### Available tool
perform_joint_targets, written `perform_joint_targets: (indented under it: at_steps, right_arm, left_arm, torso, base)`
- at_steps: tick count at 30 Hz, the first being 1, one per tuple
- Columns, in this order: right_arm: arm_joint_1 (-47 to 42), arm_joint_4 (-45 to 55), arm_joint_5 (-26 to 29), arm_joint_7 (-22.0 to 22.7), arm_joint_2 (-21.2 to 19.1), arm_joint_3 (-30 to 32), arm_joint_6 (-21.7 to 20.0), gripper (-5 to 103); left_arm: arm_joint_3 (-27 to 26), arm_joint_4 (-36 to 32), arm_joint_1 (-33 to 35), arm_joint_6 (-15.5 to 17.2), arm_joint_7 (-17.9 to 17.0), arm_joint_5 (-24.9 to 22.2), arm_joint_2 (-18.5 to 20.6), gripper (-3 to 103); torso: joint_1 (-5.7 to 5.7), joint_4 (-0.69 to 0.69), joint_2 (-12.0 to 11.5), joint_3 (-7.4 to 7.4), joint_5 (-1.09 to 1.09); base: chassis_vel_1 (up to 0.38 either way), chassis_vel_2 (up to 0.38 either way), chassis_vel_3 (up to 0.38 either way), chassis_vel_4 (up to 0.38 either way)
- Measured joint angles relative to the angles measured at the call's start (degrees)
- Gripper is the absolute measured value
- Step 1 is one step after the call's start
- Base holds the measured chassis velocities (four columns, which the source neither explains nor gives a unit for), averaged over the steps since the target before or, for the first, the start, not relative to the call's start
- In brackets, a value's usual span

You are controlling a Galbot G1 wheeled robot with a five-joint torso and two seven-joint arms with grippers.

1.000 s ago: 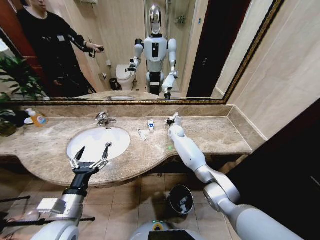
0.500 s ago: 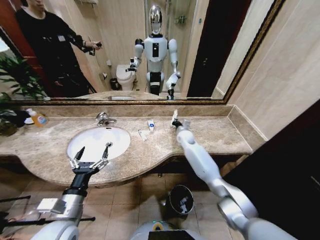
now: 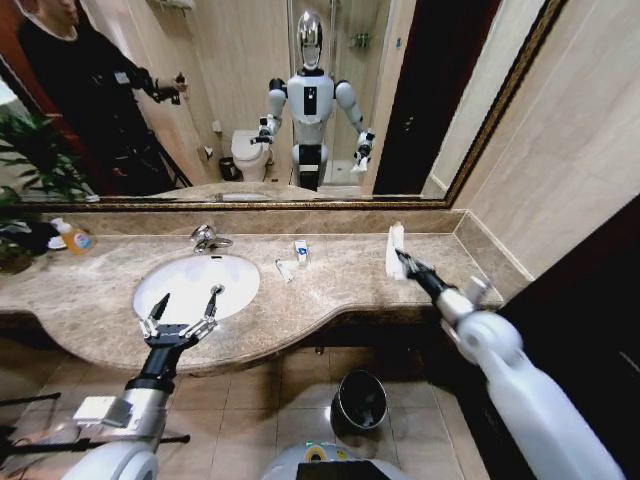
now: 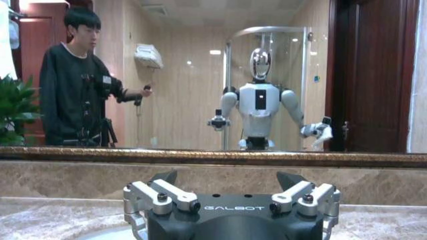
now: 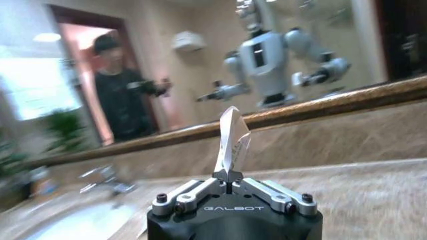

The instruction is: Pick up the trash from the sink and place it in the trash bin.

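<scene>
The bin point(image 3: 361, 401) stands on the floor below the counter point(image 3: 330, 290). The left gripper point(image 3: 180, 310) hovers at the sink's point(image 3: 197, 285) near rim, fingers spread apart. Two bits of trash point(image 3: 293, 259) lie beside the basin. Farther right, the right gripper point(image 3: 401, 256) pinches a white sachet point(image 3: 394, 248) above the counter.

Left gripper point(image 4: 230, 210) housing: "GALBOT", in white letters.
Right gripper point(image 5: 229, 176) housing: "GALBOT", in white letters.
</scene>
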Motion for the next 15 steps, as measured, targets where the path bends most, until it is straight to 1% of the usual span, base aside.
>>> perform_joint_targets:
  at_steps: [1, 2, 3, 4, 5, 6, 7, 8, 9, 10, 11, 13, 14, 15]
  right_arm:
    - [-5.53, 0.18, -1.29, -6.54, 1.41, 3.82, 0.37, 0]
    - [-5.53, 0.18, -1.29, -6.54, 1.41, 3.82, 0.37, 0]
    - [-10.11, -0.29, -3.45, -10.72, 2.56, 5.79, 1.45, 0]
    - [-13.6, -1.66, -6.57, -13.08, 3.78, 6.68, 3.05, 0]
    - [-13.6, -1.66, -6.57, -13.08, 3.78, 6.68, 3.05, 0]
    - [-15.54, -3.2, -9.35, -13.98, 4.74, 6.66, 4.62, 0]
    - [-16.76, -6.06, -13.8, -13.99, 6.26, 5.66, 7.13, 0]
    - [-16.64, -8.71, -16.89, -13.64, 7.5, 4.46, 8.61, 0]
    - [-16.64, -8.71, -16.89, -13.64, 7.5, 4.46, 8.61, 0]
    - [-15.53, -12.68, -20.65, -12.57, 9.11, 2.57, 10.37, 0]
    - [-15.53, -12.68, -20.65, -12.57, 9.11, 2.57, 10.37, 0]
    - [-11.28, -21.34, -27.49, -10.26, 12.07, -0.83, 13.48, 0]
    - [-11.28, -21.34, -27.49, -10.26, 12.07, -0.83, 13.48, 0]
    - [-8.87, -25.49, -30.95, -9.05, 13.62, -2.09, 14.66, 0]
  left_arm:
    - [0.0, 0.0, 0.0, 0.0, 0.01, 0.0, 0.0, 100]
    - [0.0, 0.0, 0.0, 0.0, 0.01, 0.0, 0.0, 100]
    - [0.0, -0.01, 0.0, 0.0, 0.01, 0.0, 0.0, 100]
    - [0.01, 0.0, 0.0, 0.0, 0.01, 0.0, -0.01, 100]
    - [0.01, 0.0, 0.0, 0.0, 0.01, 0.0, -0.01, 100]
    - [0.0, 0.0, 0.0, 0.0, 0.01, 0.0, 0.0, 100]
    - [0.01, 0.0, 0.0, 0.0, 0.01, 0.0, 0.0, 100]
    - [0.0, 0.0, 0.0, 0.0, 0.01, 0.0, 0.0, 100]
    - [0.0, 0.0, 0.0, 0.0, 0.01, 0.0, 0.0, 100]
    - [0.0, 0.0, 0.0, 0.0, 0.01, 0.0, 0.0, 100]
    - [0.0, 0.0, 0.0, 0.0, 0.01, 0.0, 0.0, 100]
    - [0.0, -0.01, 0.0, 0.0, 0.01, 0.0, 0.0, 100]
    - [0.0, -0.01, 0.0, 0.0, 0.01, 0.0, 0.0, 100]
    - [0.0, 0.0, 0.0, 0.0, 0.01, 0.0, 0.0, 100]
  torso:
    - [0.0, 0.0, 0.0, 0.0, -0.01]
    - [0.0, 0.0, 0.0, 0.0, -0.01]
    - [0.0, -0.01, 0.0, 0.0, 0.0]
    - [0.0, -0.03, 0.0, 0.0, -0.02]
    - [0.0, -0.03, 0.0, 0.0, -0.02]
    - [-0.01, -0.03, 0.0, 0.0, -0.01]
    - [-0.01, -0.03, 0.0, 0.0, -0.01]
    - [-0.01, -0.01, 0.0, 0.0, -0.01]
    - [-0.01, -0.01, 0.0, 0.0, -0.01]
    - [-0.01, -0.01, 0.0, 0.01, -0.01]
    - [-0.01, -0.01, 0.0, 0.01, -0.01]
    - [0.01, 0.0, -0.01, 0.01, 0.0]
    - [0.01, 0.0, -0.01, 0.01, 0.0]
    - [0.01, 0.01, -0.01, 0.01, -0.01]
  base:
    - [0.0, 0.0, 0.0, 0.0]
    - [0.0, 0.0, 0.0, 0.0]
    - [0.0, 0.0, 0.0, 0.0]
    - [0.0, 0.0, 0.0, 0.0]
    - [0.0, 0.0, 0.0, 0.0]
    - [0.0, 0.0, 0.0, 0.0]
    - [0.0, 0.0, 0.0, 0.0]
    - [0.0, 0.0, 0.0, 0.0]
    - [0.0, 0.0, 0.0, 0.0]
    - [0.0, 0.0, 0.0, 0.0]
    - [0.0, 0.0, 0.0, 0.0]
    - [0.0, 0.0, 0.0, 0.0]
    - [0.0, 0.0, 0.0, 0.0]
    - [0.0, 0.0, 0.0, 0.0]
